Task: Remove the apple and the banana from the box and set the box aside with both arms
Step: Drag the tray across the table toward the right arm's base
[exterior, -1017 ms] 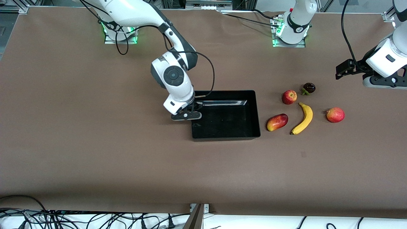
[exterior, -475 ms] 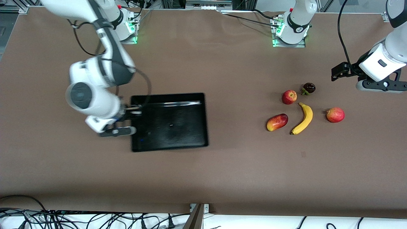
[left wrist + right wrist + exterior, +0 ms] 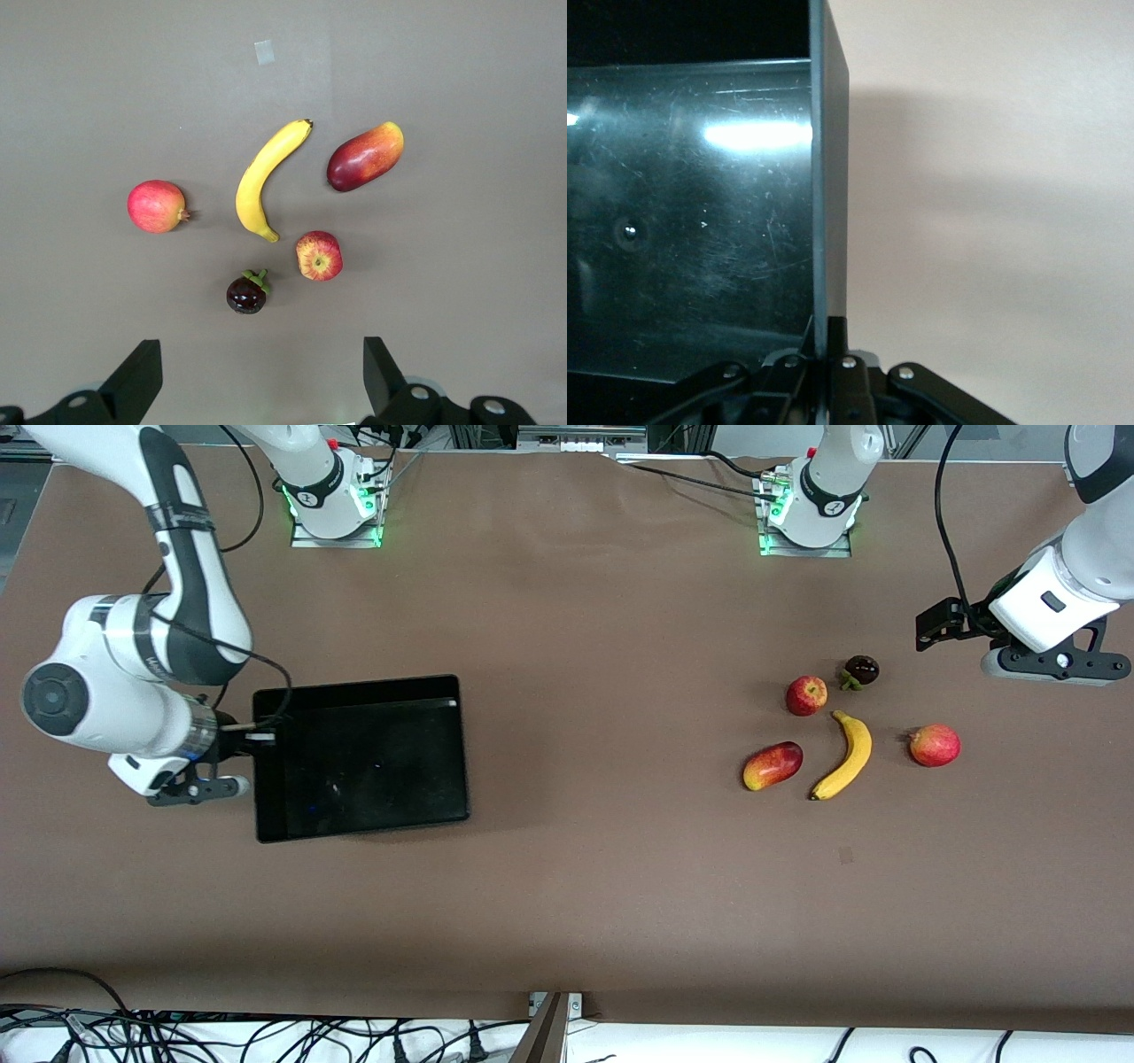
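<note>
The black box (image 3: 359,755) lies near the right arm's end of the table. My right gripper (image 3: 251,737) is shut on its end wall; the right wrist view shows the fingers (image 3: 831,341) clamped on the thin wall (image 3: 828,177). The yellow banana (image 3: 846,755) lies between the mango and a round red fruit. The streaked red apple (image 3: 806,695) sits just farther from the camera than the banana. My left gripper (image 3: 1054,664) hangs open and empty over bare table by the fruits. Its wrist view shows the banana (image 3: 262,181) and apple (image 3: 319,256) ahead of its fingers (image 3: 257,381).
A red-yellow mango (image 3: 772,765), a dark mangosteen (image 3: 860,670) and a second round red fruit (image 3: 935,745) lie around the banana. Brown table (image 3: 602,868) stretches between box and fruits. Cables run along the front edge.
My right gripper has moved the box from the table's middle toward the right arm's end. My left gripper has shifted slightly toward the fruits. The fruits have not moved.
</note>
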{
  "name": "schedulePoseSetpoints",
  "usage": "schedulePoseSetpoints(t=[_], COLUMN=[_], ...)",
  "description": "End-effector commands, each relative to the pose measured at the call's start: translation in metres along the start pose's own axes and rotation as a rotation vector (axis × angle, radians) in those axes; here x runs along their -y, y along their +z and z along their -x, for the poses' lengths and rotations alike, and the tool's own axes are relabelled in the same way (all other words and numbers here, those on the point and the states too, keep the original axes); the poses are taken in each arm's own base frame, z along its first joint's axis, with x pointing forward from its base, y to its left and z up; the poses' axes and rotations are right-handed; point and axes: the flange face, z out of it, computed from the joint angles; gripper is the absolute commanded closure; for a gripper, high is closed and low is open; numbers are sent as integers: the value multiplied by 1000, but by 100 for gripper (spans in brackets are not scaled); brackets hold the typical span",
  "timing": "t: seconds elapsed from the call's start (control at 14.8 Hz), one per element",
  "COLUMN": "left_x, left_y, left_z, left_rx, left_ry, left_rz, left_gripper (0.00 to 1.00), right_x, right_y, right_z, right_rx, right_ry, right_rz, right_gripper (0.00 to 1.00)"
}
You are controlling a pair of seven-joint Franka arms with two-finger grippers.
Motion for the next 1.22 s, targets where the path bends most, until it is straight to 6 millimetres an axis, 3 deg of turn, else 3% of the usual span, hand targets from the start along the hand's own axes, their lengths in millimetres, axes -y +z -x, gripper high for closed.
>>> schedulePoseSetpoints(t=[0.0,0.27,0.47,0.54,0.61,0.68,0.88,1.15], left_x=[-2,0,-2,-2,-3,-2,-2,-3], left_y=[2,2,0,0,0,1,0,3], left_z=[-2,-2,-4,-4,-4,-4,-4,-6], left_rx=[-3,-4,-19,-20,-18,-15,-16,-13], left_ry=[-5,-9,-6,-6,-6,-7,-7,-4], left_rz=[0,0,5,9,9,9,9,1], left_gripper=[0,0,0,0,0,0,0,0], right_x=[-34,-55,-56,-56,-56,-55,-48,-27], right_y=[24,70,74,73,69,60,14,-81], right_z=[38,75,78,77,75,69,49,26], right_rx=[-44,-78,-90,-89,-96,-112,-132,-66], right_ry=[-25,5,14,14,16,13,-8,-20], right_rz=[-48,-41,-34,-35,-34,-30,-47,-77], right_gripper=[100,100,100,72,35,3,0,0])
